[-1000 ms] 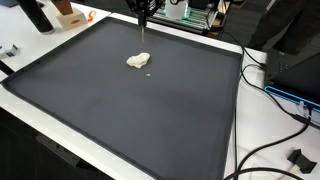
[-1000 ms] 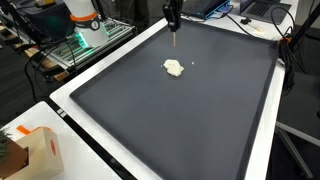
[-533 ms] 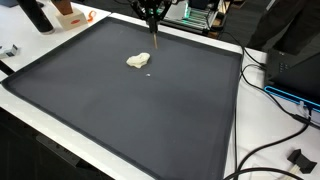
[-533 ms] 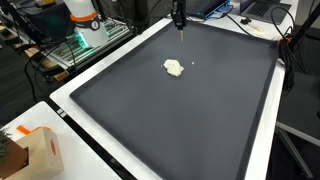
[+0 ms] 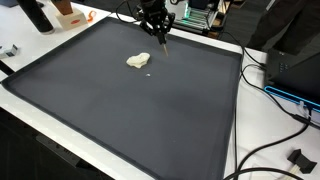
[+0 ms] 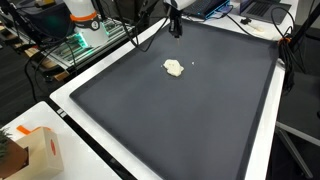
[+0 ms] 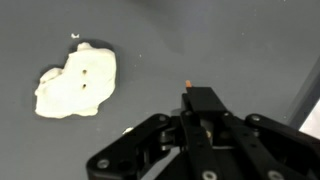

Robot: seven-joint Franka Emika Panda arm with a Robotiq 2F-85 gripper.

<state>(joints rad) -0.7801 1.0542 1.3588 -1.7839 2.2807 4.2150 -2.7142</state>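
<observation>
Pale cream squishy lump (image 5: pixel 138 61) lies flat on big black mat (image 5: pixel 150 120), toward far side. Maybe dough; too small to tell. Looks light, soft, easy to squash. Pinch thick middle gently. Black gripper (image 5: pixel 160 36) hangs near, not touching, pinched shut on thin orange-tipped stick (image 7: pixel 188 84).

No text, label, brand, number or sign can be read in any of the views, except a 2 on the orange band of the white robot arm in an exterior view. The cardboard box (image 6: pixel 38 150), which stands well apart from the claw (image 6: pixel 175 32) on the camera's side of it in an exterior view, has orange marks on it. They are too small and blurred to read as letters or as a logo.
</observation>
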